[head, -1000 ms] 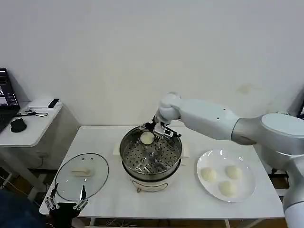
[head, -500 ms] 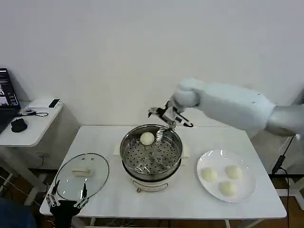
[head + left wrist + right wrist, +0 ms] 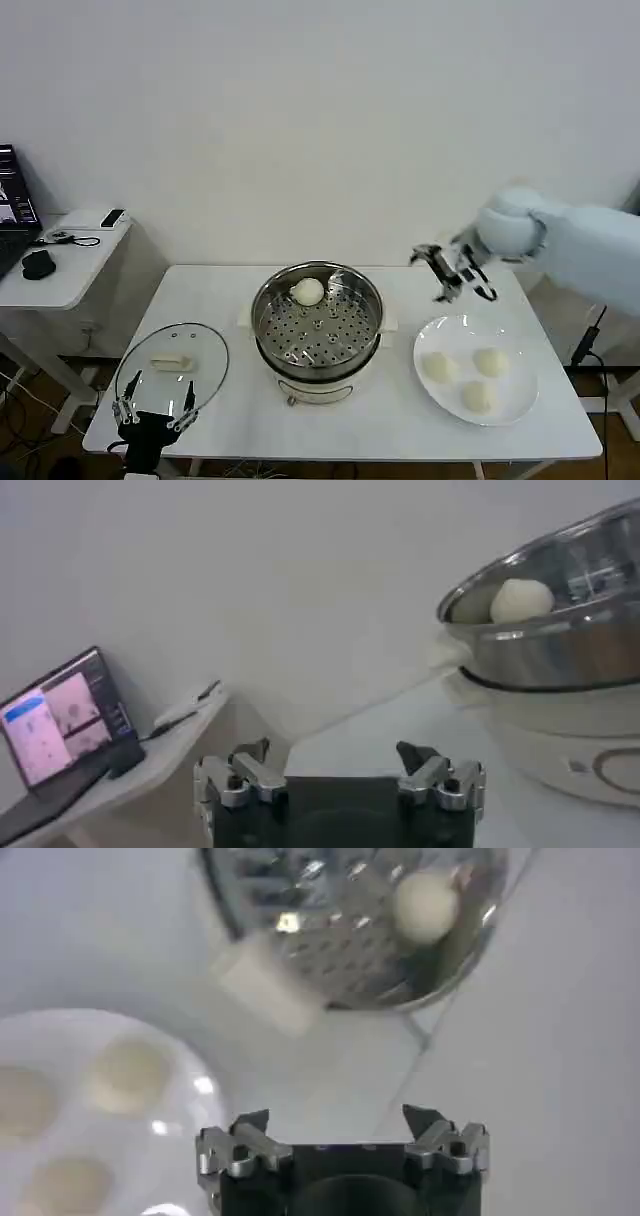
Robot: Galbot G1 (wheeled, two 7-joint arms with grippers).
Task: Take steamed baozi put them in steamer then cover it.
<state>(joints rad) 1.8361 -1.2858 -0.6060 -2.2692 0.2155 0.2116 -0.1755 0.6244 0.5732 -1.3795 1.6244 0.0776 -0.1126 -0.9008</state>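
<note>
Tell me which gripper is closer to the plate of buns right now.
The right. The right gripper, open and empty, hovers high above the plate's far-left rim. The left gripper sits at the table's near-left edge by the glass lid, across the steamer.

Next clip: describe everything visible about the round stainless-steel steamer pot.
The round, shiny stainless-steel steamer pot stands upright at the middle of the white table, uncovered. It has a perforated metal tray inside, cream-white side handles and a cream-white base. One smooth cream-white bun rests on the tray near the far rim. Its clear glass lid lies apart on the table to the robot's left; a white plate lies on its other side. No gripper touches it.
</note>
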